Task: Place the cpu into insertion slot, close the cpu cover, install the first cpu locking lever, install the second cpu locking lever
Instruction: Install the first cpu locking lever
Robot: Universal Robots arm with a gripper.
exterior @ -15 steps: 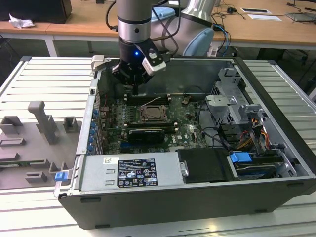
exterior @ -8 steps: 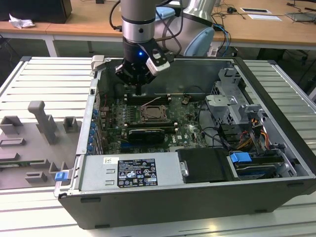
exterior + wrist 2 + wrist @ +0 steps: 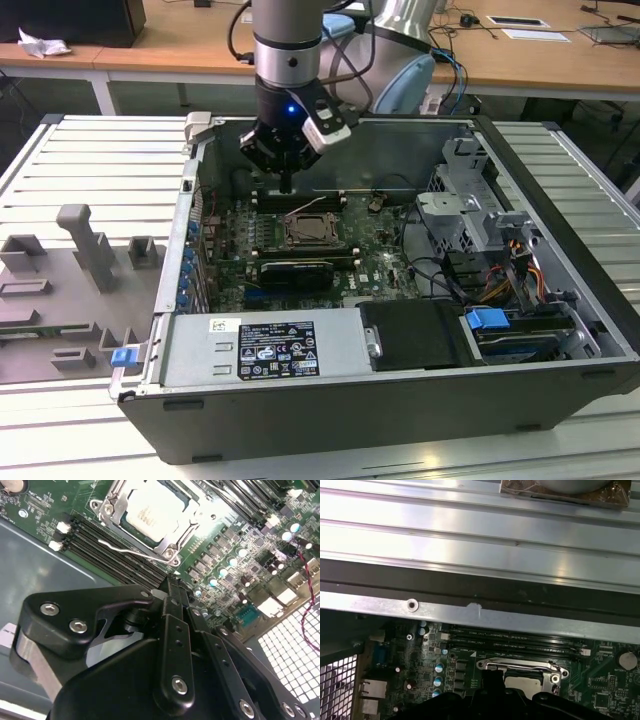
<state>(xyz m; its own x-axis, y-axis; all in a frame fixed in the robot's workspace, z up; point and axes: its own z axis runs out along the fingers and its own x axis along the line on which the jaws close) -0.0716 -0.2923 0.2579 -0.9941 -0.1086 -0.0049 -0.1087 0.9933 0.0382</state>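
The cpu (image 3: 150, 510) sits in the socket mid-motherboard (image 3: 370, 245), with the cpu cover (image 3: 118, 502) down over it. A locking lever (image 3: 127, 549) slants up from the socket's corner; it is not latched. The gripper (image 3: 172, 586) hovers above, fingers pinched together and empty.

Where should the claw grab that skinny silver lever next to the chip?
Probably the bent free end of the lever, which juts past the socket corner beside the black memory slots. The rest of the wire slants down to its hinge at the socket, so coming from above on the memory-slot side likely gives the claw most room.
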